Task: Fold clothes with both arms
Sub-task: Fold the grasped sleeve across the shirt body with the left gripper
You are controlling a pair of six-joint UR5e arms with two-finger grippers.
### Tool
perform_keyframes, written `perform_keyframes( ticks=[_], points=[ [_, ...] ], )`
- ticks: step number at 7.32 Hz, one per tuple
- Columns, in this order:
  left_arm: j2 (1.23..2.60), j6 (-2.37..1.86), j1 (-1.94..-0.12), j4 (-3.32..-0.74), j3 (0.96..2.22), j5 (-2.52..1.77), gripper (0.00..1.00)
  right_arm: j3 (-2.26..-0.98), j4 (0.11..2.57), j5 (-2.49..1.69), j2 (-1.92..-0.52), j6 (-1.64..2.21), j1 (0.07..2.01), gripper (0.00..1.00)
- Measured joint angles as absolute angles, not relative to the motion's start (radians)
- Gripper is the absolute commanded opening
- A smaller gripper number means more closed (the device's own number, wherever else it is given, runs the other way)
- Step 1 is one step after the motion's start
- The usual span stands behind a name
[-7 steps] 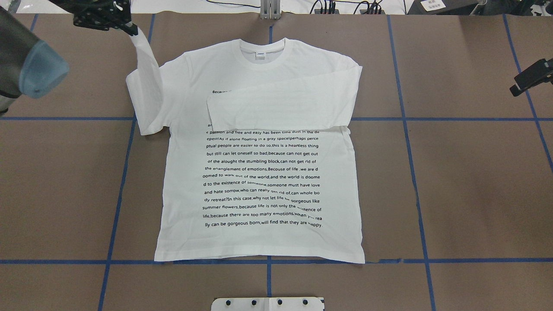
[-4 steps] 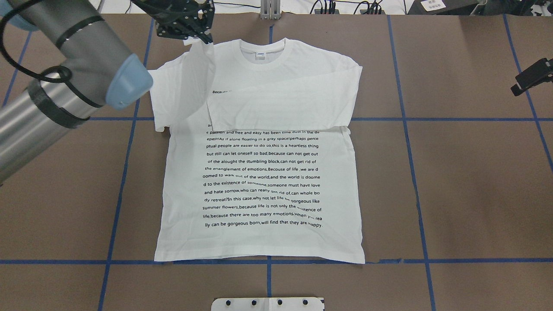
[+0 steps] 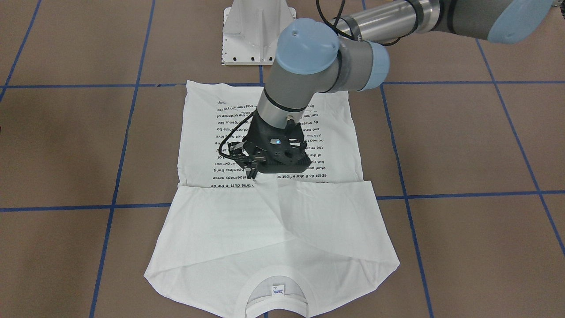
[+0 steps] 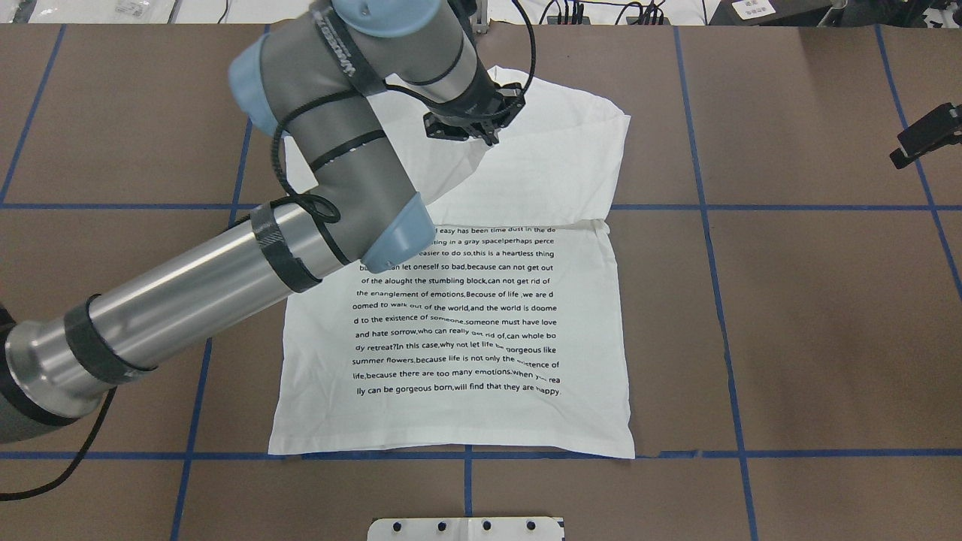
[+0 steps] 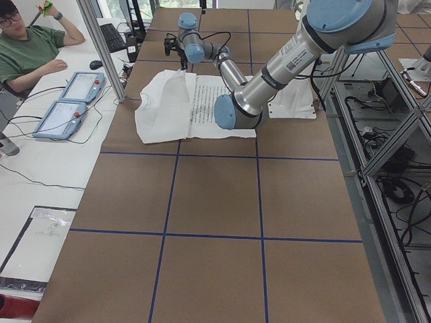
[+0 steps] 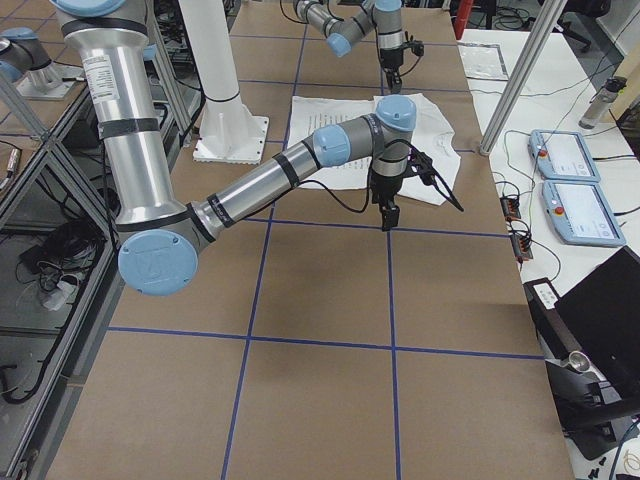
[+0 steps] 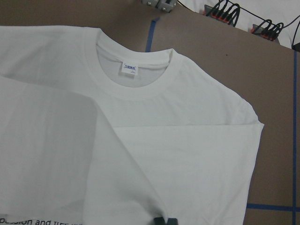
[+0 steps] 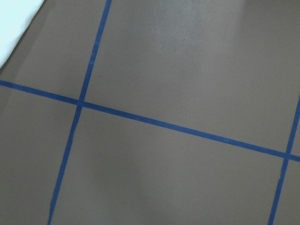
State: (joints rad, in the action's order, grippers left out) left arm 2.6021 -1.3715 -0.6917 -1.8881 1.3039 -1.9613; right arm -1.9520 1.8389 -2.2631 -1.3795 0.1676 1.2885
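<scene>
One shirt (image 4: 481,330); two grippers: left gripper (image 3: 254,176) clamped on one sleeve (image 4: 451,173), right gripper (image 4: 898,156) at three o'clock, fully open

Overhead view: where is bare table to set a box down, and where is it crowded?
Bare table lies right of the T-shirt, and left of its hem, nearer than the left arm. Crowded: the collar end, where the left tool grips it.
</scene>
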Motion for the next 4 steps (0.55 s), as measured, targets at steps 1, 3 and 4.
perform_keyframes(
  ticks=[1,3,4],
  points=[
    [2.623,-1.376,-0.652,-1.928,1.251,-1.931,0.14,-1.950,1.838,-2.263,-1.379,0.169,1.289,1.00],
    [2.635,-1.378,-0.612,-1.982,1.190,-1.913,1.00,-1.945,1.835,-2.263,-1.375,0.171,1.289,1.00],
    [2.639,-1.384,-0.597,-1.993,1.179,-1.911,1.00,-1.942,1.833,-2.263,-1.374,0.172,1.288,1.00]
  ],
)
